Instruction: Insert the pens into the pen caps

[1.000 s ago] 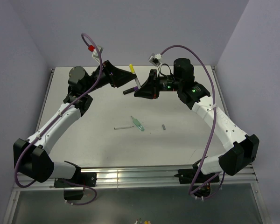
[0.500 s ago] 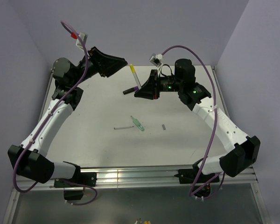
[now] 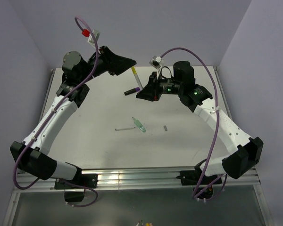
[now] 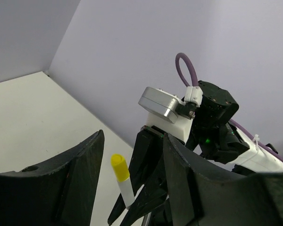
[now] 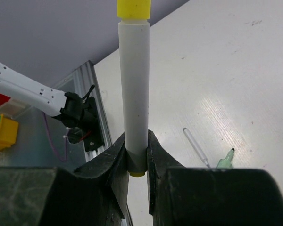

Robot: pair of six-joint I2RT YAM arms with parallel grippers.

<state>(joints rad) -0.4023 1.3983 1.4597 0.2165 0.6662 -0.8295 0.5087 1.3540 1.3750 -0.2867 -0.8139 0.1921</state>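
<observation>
White pen [image 5: 133,84], yellow cap [image 5: 133,8] on top, stands pinched in right gripper [image 5: 137,157]; left gripper [image 4: 134,141] spread nearby.

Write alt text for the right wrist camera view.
The right fingers clamp a white pen upright by its lower end, a yellow cap on its top. Behind, on the white table, a clear pen and a green pen lie close together at lower right.

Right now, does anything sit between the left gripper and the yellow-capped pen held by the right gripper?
Nothing visible does. The left gripper is open, and the yellow cap topping the white pen shows in the bare gap between its fingers. The right gripper clamps that pen lower down.
</observation>
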